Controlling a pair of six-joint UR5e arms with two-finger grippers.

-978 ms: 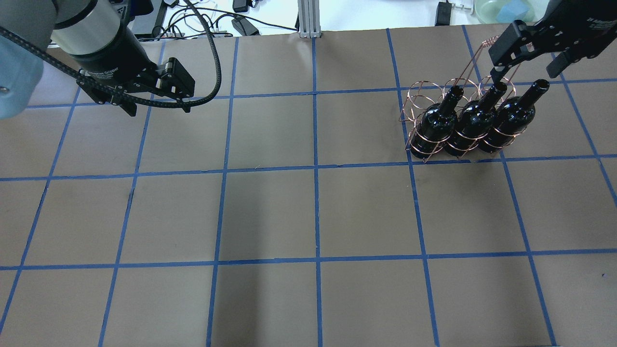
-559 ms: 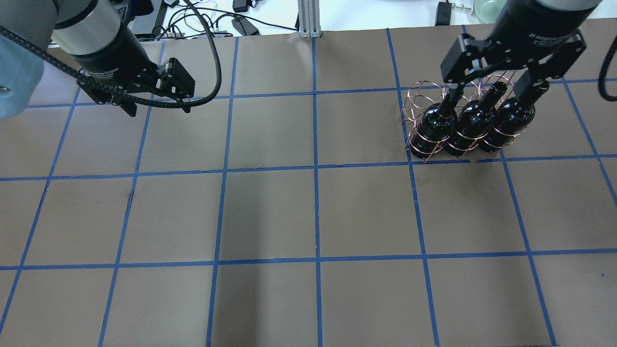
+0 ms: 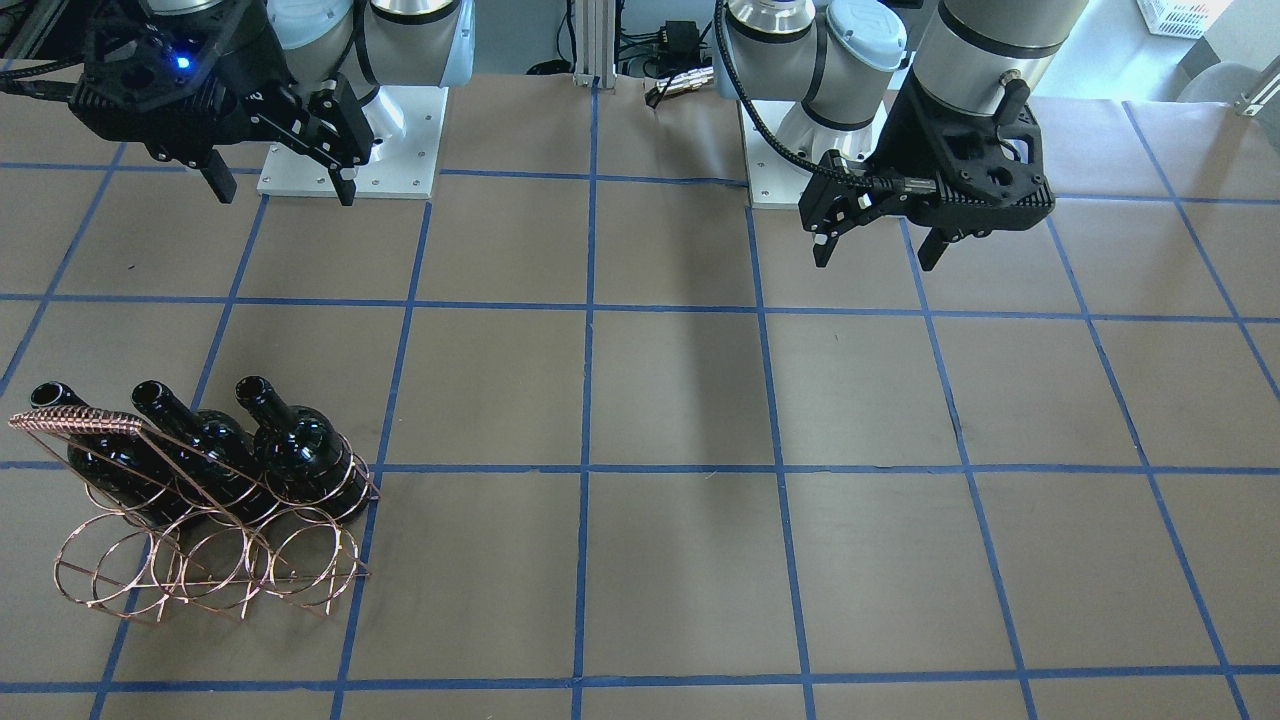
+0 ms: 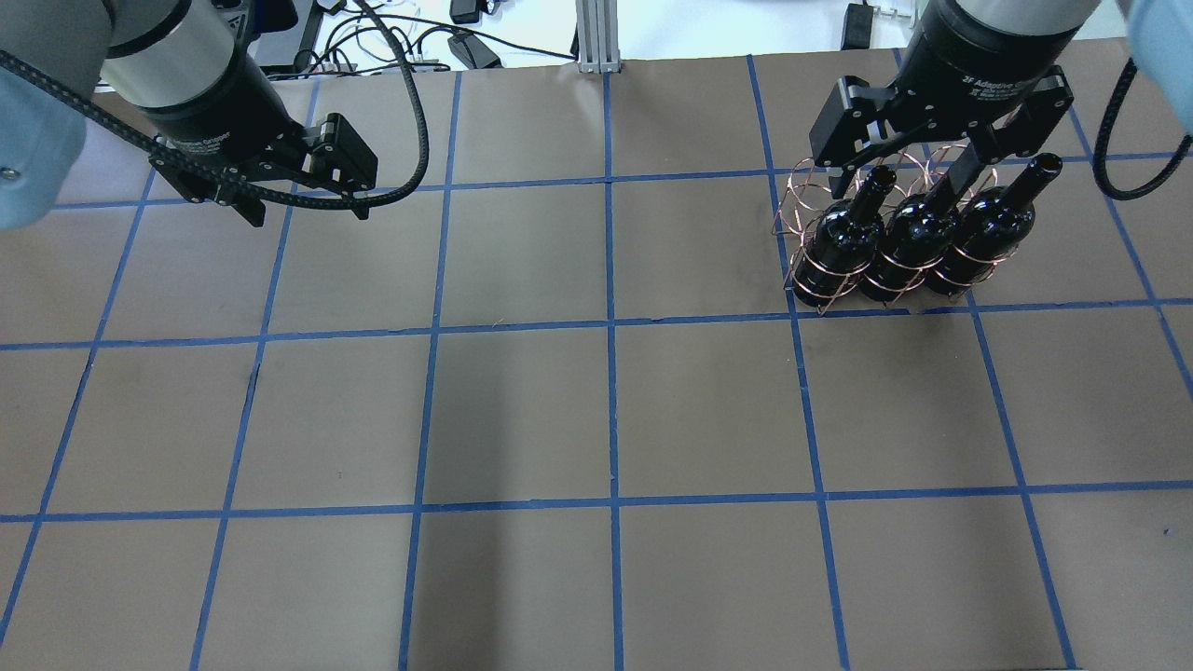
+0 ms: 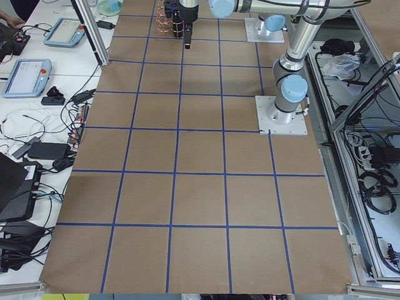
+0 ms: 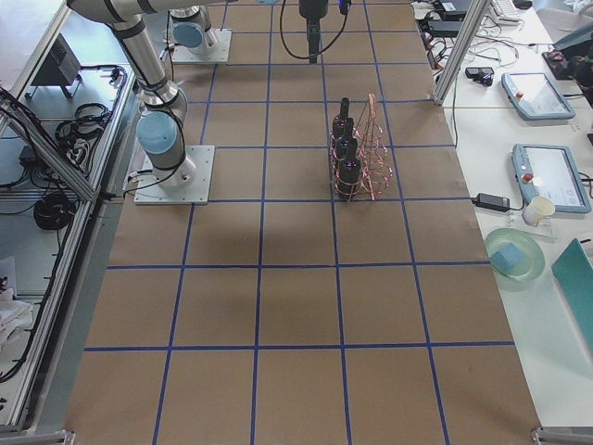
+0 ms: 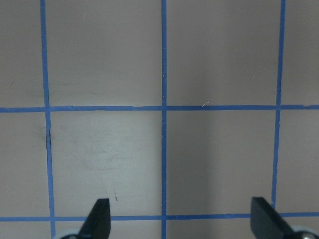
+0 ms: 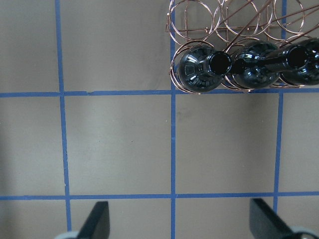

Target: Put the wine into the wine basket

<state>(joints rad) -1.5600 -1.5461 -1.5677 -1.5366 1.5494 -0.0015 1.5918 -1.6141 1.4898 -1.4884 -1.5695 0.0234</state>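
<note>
Three glossy black wine bottles (image 4: 843, 244) (image 4: 909, 238) (image 4: 993, 224) stand side by side in the copper wire wine basket (image 4: 803, 186), filling the row nearer the robot. The far row of rings is empty. In the front-facing view the basket (image 3: 200, 570) with its wrapped handle (image 3: 75, 420) is at lower left. My right gripper (image 4: 890, 177) hangs open and empty high above the basket; its wrist view shows the bottle tops (image 8: 204, 67) at the upper right, away from the fingers (image 8: 99, 221). My left gripper (image 4: 308, 210) is open and empty above the table's left back part.
The table is brown paper with a blue tape grid (image 4: 610, 326). Cables and boxes (image 4: 466, 47) lie beyond its far edge. The arms' base plates (image 3: 350, 140) sit at the robot's side. A side table with tablets (image 6: 547, 176) runs along the far edge.
My right gripper has swung leftward in the overhead view, from the far right corner to over the basket and bottles. The left arm, bottles and basket have not moved.
</note>
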